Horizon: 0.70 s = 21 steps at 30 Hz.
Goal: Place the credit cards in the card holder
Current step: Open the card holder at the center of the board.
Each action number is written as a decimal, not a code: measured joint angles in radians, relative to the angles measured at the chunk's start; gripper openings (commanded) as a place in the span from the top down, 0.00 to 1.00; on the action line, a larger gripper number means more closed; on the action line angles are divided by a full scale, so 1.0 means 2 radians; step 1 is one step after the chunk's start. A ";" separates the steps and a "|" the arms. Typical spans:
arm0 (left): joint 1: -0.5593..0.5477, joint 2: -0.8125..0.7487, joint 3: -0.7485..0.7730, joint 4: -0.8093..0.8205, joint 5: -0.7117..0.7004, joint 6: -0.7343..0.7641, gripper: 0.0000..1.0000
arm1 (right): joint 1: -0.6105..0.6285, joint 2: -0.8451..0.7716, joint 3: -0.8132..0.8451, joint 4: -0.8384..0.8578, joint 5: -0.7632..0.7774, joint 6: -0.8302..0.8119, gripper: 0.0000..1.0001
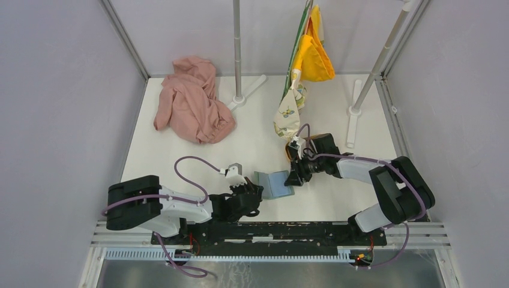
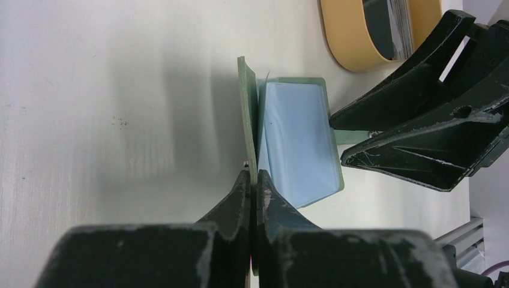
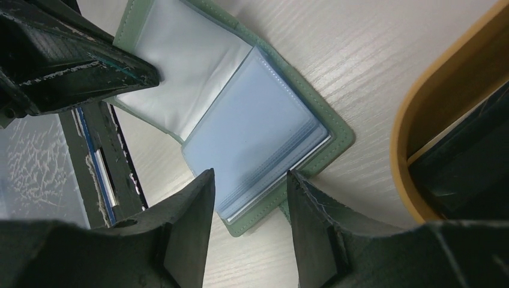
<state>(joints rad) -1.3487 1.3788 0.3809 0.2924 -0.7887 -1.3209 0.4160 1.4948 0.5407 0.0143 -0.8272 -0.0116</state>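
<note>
Table (image 1: 150,156) first: the wallet (image 2: 294,138) lies open on it, soft and floppy, my left gripper (image 2: 253,180) clamped on its raised cover, my right gripper (image 3: 249,180) just above its clear sleeves with jaws apart and empty, wooden tray (image 2: 345,48) beside the wallet holding what look like the cards (image 2: 396,24), probably thin, stiff and slick, so pinch an edge.

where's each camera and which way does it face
Top external: above and behind, looking down; left arm and right arm show.
Left wrist: looks along the shut left gripper pinching the raised cover of the card holder.
Right wrist: looks down through the open right gripper.
Shared: all show the card holder; wrist views, the wooden tray.
</note>
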 measured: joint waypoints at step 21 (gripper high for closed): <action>0.000 0.010 0.001 0.031 0.008 0.000 0.98 | 0.001 0.014 0.007 0.000 -0.085 0.023 0.50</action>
<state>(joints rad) -1.3491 1.3983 0.3820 0.3546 -0.7734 -1.3205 0.4171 1.5219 0.5541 0.0147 -0.9974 0.0338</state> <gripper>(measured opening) 0.044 0.469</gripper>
